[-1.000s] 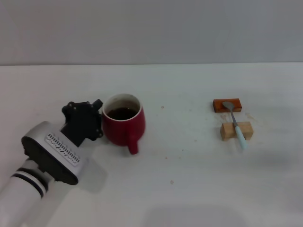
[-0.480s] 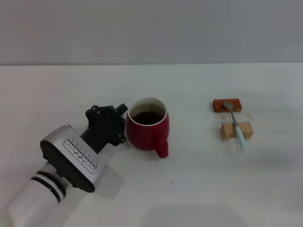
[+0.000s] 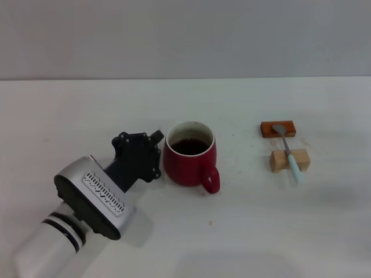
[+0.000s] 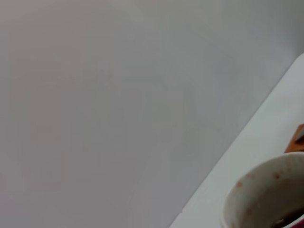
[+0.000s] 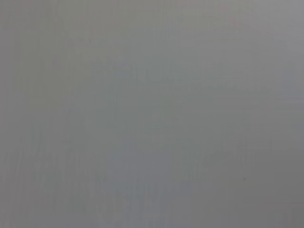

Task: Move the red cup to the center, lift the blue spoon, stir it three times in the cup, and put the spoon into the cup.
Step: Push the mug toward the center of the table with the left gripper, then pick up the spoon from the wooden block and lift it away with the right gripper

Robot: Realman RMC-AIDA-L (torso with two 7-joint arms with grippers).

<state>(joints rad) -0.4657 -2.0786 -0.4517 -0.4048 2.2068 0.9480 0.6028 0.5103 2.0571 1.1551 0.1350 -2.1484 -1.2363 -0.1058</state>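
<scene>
Left gripper [image 3: 155, 155] against red cup [image 3: 190, 163], blue spoon [image 3: 290, 155] well apart

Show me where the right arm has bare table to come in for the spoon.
Bare table lies between the red cup and the two blocks carrying the blue spoon, and all along the near edge. It is crowded left of the cup, where the left gripper sits against it.

Open white tabletop [image 3: 243, 231] btwn dark red ceramic mug [image 3: 190, 162] & pale-blue-handled metal spoon [image 3: 288, 152]. Left gripper [image 3: 152, 155] crowds mug's left side; orange-red block [image 3: 277, 128] & wooden block [image 3: 289, 160] sit under spoon.
</scene>
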